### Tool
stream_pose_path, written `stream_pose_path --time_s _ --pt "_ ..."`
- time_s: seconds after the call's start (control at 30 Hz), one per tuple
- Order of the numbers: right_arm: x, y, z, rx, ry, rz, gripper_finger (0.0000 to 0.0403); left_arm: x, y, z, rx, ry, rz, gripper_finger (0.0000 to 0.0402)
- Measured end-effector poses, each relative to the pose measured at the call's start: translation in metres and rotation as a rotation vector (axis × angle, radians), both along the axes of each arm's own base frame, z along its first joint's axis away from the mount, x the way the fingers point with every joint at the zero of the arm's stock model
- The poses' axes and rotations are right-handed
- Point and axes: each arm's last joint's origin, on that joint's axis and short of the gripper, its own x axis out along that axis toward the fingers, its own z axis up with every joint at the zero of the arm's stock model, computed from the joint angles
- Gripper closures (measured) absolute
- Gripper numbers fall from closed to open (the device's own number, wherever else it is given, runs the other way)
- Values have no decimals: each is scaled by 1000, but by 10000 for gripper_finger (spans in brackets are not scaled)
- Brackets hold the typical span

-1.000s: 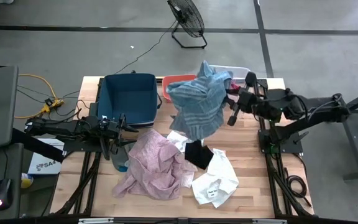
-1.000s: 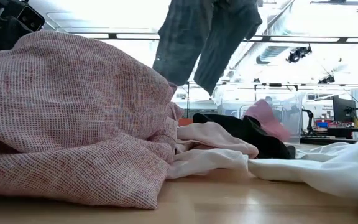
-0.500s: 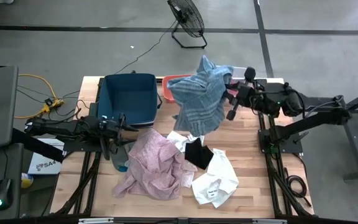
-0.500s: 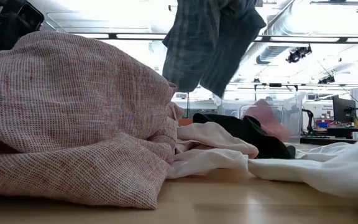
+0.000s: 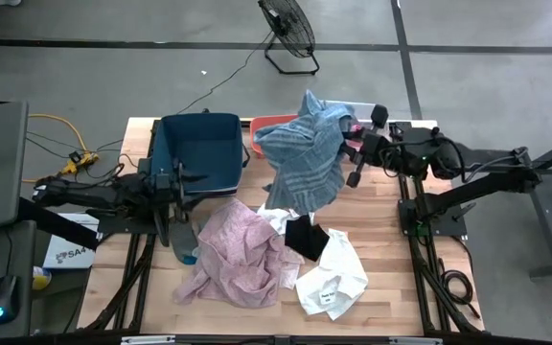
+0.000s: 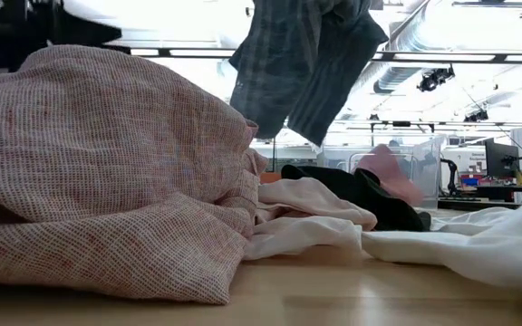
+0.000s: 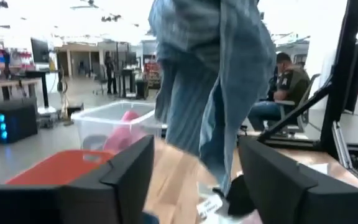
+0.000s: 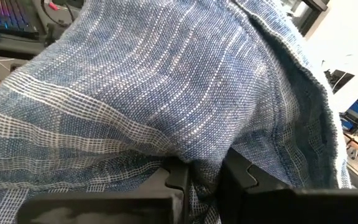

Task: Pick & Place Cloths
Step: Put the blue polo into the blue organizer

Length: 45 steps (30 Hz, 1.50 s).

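Note:
My right gripper (image 5: pixel 350 132) is shut on the blue-teal plaid cloth (image 5: pixel 302 158), high above the table's far middle, near the red bin. The cloth also hangs in the low view (image 6: pixel 302 63) and fills the right wrist view (image 8: pixel 166 87). My left gripper (image 5: pixel 182 182) is open beside the blue bin, its fingers wide apart in its own wrist view (image 7: pixel 194 186). On the table lie the pale pink cloth (image 5: pixel 238 254), the white cloth (image 5: pixel 333 278) and the small black cloth (image 5: pixel 305 237). A coral pink cloth (image 7: pixel 122 127) sits inside the clear bin. My right gripper pinches a bunched fold near the plaid cloth's top (image 8: pixel 194 158) between its two fingers, coming level from the table's right side. The cloth is lifted clear and hangs slack below the fingers; its lower edge (image 6: pixel 284 113) hangs above the cloths on the table.
A blue bin (image 5: pixel 197 151), a red bin (image 5: pixel 268 124) and a clear bin (image 5: pixel 377 107) stand along the table's far edge. A grey-green piece (image 5: pixel 185 241) lies by the pink cloth. Bare wood shows at the table's right (image 5: pixel 391 249). A seated person (image 7: pixel 288 81) is behind the table.
My right gripper has carried the plaid cloth a little toward the table's far edge and left, closer to the red bin; the cloth swings below it. My left gripper has shifted slightly toward the far edge, nearer the blue bin.

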Motion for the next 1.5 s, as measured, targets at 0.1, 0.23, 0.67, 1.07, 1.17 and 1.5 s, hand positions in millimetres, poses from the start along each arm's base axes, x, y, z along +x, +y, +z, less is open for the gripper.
stream_pose_path --time_s 0.1,0.23,0.67,1.07,1.17,1.5 --pt "3 0 -1 -1 4 7 369 2 0 12 18 -64 7 94" --pt "11 1 -3 -7 1 28 369 9 1 31 -39 -91 59 20" --pt "34 -18 -7 -29 -50 -159 369 85 -5 118 41 89 120 19" --pt "50 -41 1 -71 -215 -404 369 168 -6 145 184 136 382 19" --pt "58 -46 -3 -59 -226 -431 369 183 -7 146 216 115 425 19" --pt "81 -35 -18 21 -252 -289 369 215 3 151 290 157 641 19"
